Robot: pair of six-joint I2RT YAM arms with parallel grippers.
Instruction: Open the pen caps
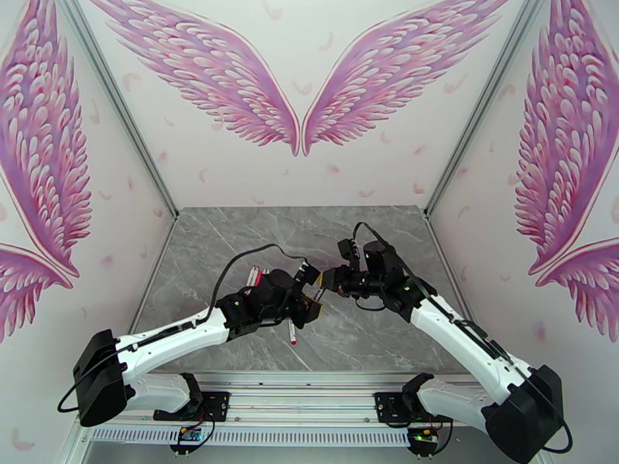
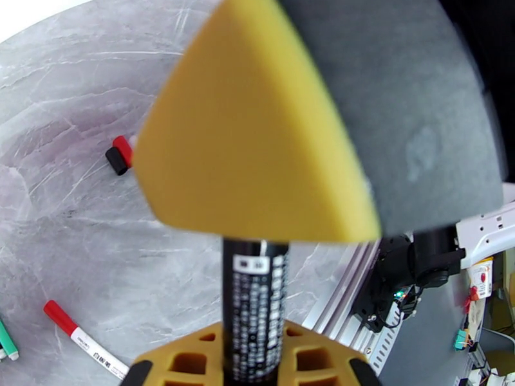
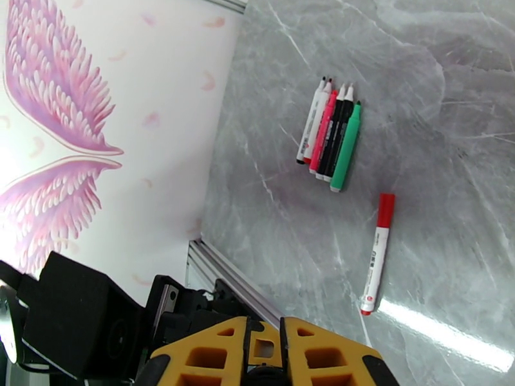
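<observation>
Looking down on a grey marble table here, with the left arm and right arm reaching in and meeting nose to nose over the middle.

Got the left gripper clenched around the barrel of a black pen, held up off the tabletop. Got the right gripper squeezed shut too, parked right over the far end of that same pen, dead ahead of the left one. Can't actually see the cap itself, tucked under the right gripper's yellow and grey pad, so only guessing that's what's pinched there.

Worth flagging for the next move: all lined up along the pen's long axis, running straight out of one gripper into the other, more front to back than side to side across the table. Probably just needs a clean pull apart along that line. Going off-axis risks levering the barrel or dropping it.

Also spotting a bundle of pens lying side by side off to the left, tips bare, so counting those as done. Not done by the look of it: one white pen with its red cap on, flat on the table just on the near side of the grippers, closer to the left arm.

Smallest bits: two loose caps, one red and one black, touching each other on the marble.
</observation>
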